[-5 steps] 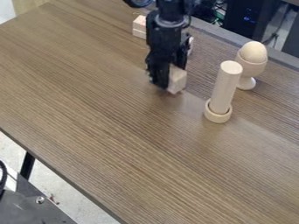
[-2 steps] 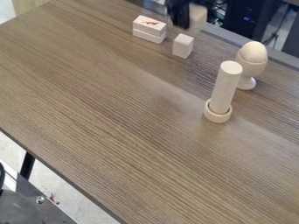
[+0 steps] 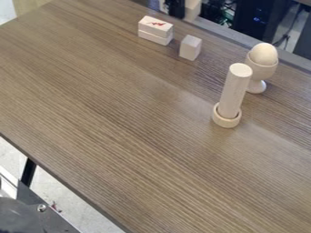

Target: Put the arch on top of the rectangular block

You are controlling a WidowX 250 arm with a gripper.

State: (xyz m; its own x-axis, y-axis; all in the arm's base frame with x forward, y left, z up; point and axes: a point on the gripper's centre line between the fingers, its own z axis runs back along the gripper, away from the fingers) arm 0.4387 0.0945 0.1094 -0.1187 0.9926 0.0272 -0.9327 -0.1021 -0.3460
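Jaws pinching a pale piece (image 3: 193,9): you held them at the upper margin of the camera view, with the piece on their right-hand side as seen there. Its full outline was cut off, so whether it was the arch could not be told. Below the jaws, on the desk (image 3: 127,118), stood a small upright block (image 3: 190,48); below and to their left lay a stacked pair of blocks (image 3: 155,30), near it but apart. Either might have been the rectangular block; the pair's broader top offered the likelier seat. Farther below and to the right stood a cylinder (image 3: 233,91) in a ring (image 3: 226,119) and an egg (image 3: 264,54) in a cup (image 3: 261,70).

Placement, as judged, called for you to centre the piece above its support, turn it parallel to the long edges, and lower it straight down. Both feet needed to bear evenly before you released; a sideways withdrawal could have dragged it off.
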